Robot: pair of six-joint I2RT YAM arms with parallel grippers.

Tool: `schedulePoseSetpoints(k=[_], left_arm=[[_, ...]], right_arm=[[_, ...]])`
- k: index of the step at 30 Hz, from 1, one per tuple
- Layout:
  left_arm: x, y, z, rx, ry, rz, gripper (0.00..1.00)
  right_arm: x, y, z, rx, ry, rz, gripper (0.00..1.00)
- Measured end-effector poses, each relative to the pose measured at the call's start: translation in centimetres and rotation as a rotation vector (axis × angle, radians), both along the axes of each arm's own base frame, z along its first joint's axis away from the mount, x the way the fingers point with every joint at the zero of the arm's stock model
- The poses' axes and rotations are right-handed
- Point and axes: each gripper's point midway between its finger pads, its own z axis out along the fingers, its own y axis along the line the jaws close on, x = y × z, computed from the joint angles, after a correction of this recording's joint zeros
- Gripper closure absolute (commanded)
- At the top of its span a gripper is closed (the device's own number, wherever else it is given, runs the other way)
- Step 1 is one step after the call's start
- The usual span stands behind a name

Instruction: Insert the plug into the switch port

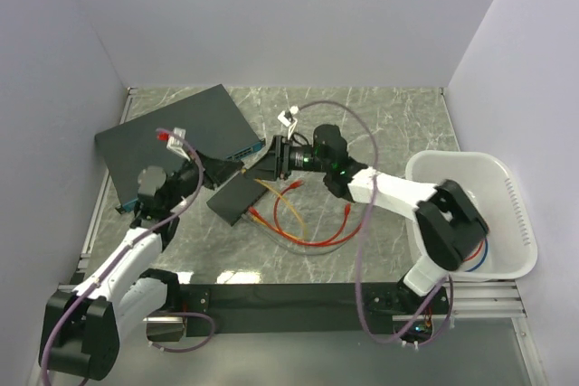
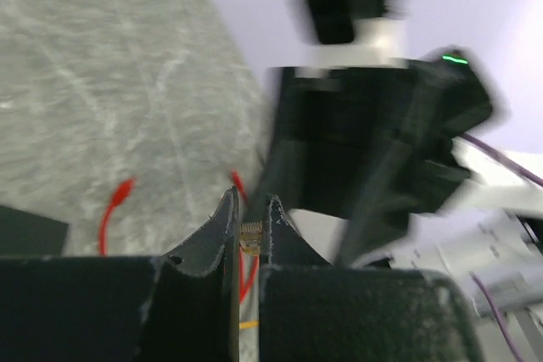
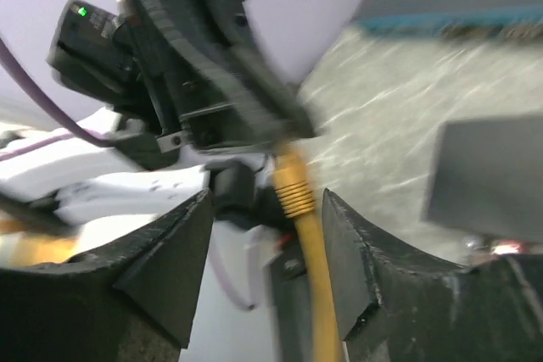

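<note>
"Which step?"
"Carrying, I'd say. My left gripper (image 2: 252, 209) is clamped on the clear plastic plug (image 2: 250, 237) of the yellow cable (image 3: 297, 201). My right gripper (image 3: 265, 205) gapes around that cable."
"Next?"
"Line it up with the small flat matte-black box (image 1: 237, 196) between my arms. Its switch port is unseen."

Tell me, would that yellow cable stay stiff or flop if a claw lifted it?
Probably floppy: the yellow cable curves loosely across the table in the top view. Likely light, being thin. The ribbed sleeve near the plug pinched in the left claw looks stiffer.

A yellow cable (image 3: 297, 201), red cable (image 1: 312, 240), black box (image 1: 233, 196), grey-veined table (image 1: 380, 124).
</note>
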Motion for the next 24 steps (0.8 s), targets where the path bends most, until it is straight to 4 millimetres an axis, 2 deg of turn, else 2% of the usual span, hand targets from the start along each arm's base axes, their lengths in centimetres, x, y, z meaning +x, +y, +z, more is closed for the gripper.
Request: schedulePoseSetpoints(k=[5,8,12,19,22,24], left_arm=[[3.5,1.2,-0.7,0.081,0.189,0.135,0.99],[4.2,1.3,-2.7,0.114,0.293,0.151,1.00],[3.9,1.4,-5.3,0.148,0.403,0.161,0.99],[3.3,1.2,-6.1,0.167,0.442,0.161,0.99],[3.2,1.1,-6.3,0.170,0.450,0.159,0.99],[3.2,1.0,-6.3,0.170,0.449,0.157,1.00]], right_arm=[[0.8,-1.2,4.5,-0.128,-0.266,-0.150,0.39],[0.8,-2.0,5.1,-0.203,-0.371,-0.209,0.41],[0.9,-2.4,2.5,-0.314,-0.390,-0.219,0.42],[1.5,-1.9,-3.7,-0.483,-0.341,-0.191,0.45],[1.3,-1.0,-4.8,-0.513,-0.339,-0.165,0.46],[1.1,-0.4,-4.6,-0.513,-0.348,-0.155,0.47]])
